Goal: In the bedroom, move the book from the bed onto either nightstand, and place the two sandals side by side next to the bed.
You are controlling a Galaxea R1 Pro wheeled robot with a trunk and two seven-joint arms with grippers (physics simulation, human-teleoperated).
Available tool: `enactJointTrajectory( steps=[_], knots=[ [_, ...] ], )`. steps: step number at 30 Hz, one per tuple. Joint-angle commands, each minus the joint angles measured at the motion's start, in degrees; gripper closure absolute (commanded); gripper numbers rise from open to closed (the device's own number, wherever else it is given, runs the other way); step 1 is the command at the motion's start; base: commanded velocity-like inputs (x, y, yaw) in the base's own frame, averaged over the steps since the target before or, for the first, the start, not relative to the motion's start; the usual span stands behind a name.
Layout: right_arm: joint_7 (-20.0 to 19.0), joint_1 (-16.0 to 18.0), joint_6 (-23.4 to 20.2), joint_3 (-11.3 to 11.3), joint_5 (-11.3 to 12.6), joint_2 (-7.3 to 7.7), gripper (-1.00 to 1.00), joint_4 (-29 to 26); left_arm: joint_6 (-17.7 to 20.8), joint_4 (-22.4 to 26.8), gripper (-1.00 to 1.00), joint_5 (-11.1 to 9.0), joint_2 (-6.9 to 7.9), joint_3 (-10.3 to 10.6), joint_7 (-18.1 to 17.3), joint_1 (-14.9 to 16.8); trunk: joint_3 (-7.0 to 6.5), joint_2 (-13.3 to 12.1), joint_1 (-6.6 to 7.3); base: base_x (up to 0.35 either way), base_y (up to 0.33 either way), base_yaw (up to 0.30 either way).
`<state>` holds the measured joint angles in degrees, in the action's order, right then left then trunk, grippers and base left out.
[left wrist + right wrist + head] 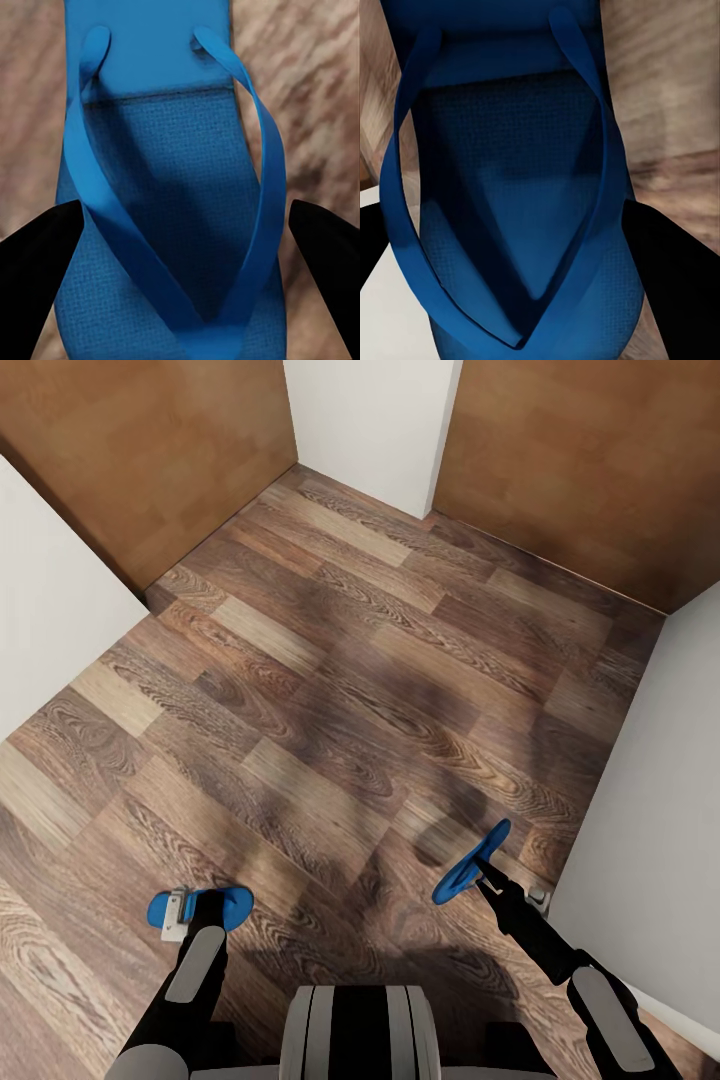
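Observation:
I am carrying both bright blue sandals over the wood-plank floor. The left sandal (236,905) lies flat in my left gripper (190,910), which is shut on it. In the left wrist view this sandal (161,150) and its thin straps sit between the black fingers (37,259). The right sandal (468,865) hangs tilted on edge, with my right gripper (488,876) shut on it. The right wrist view has that sandal (510,172) between dark fingers (671,262). The book, the bed and the nightstand are out of view.
A plain brown door (150,450) stands at the back left and another (590,460) at the back right, with a white wall section (370,420) between them. White walls close in on the left (50,600) and right (660,780). Plank floor (330,690) stretches ahead.

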<state>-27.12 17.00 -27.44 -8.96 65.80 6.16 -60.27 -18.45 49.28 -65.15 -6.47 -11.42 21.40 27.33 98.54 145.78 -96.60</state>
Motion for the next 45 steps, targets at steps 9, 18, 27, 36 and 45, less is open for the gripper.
enactJointTrajectory(
  steps=[9,18,27,36,45],
  knots=[
    [-0.04,0.01,-0.51,-0.11,0.47,-0.01,1.0,0.03,-0.19,0.11,1.0,-0.6,-0.03,0.0,0.05,-0.01,0.03,0.01,0.01,0.0,0.0,0.0],
    [-0.04,0.0,-0.51,-0.1,0.47,-0.01,1.0,0.03,-0.18,0.11,1.0,-0.51,-0.03,-0.01,0.05,-0.02,-0.41,-0.02,0.06,0.0,0.0,0.0],
    [-0.04,0.01,-0.51,-0.1,0.47,-0.01,1.0,0.03,-0.18,0.11,1.0,-0.51,-0.03,0.02,0.05,0.0,-1.97,-0.11,0.24,0.0,0.0,0.0],
    [-0.04,-0.01,-0.51,-0.1,0.47,-0.01,1.0,0.01,-0.18,0.11,1.0,-0.51,-0.03,0.02,0.05,-0.01,-3.96,-0.23,0.47,0.0,0.0,0.0],
    [-0.04,0.0,-0.54,-0.17,0.47,0.08,1.0,-0.02,-0.18,0.11,1.0,-0.51,-0.03,0.08,0.05,-0.01,-5.95,-0.35,0.7,0.0,0.0,0.0]
  ],
)
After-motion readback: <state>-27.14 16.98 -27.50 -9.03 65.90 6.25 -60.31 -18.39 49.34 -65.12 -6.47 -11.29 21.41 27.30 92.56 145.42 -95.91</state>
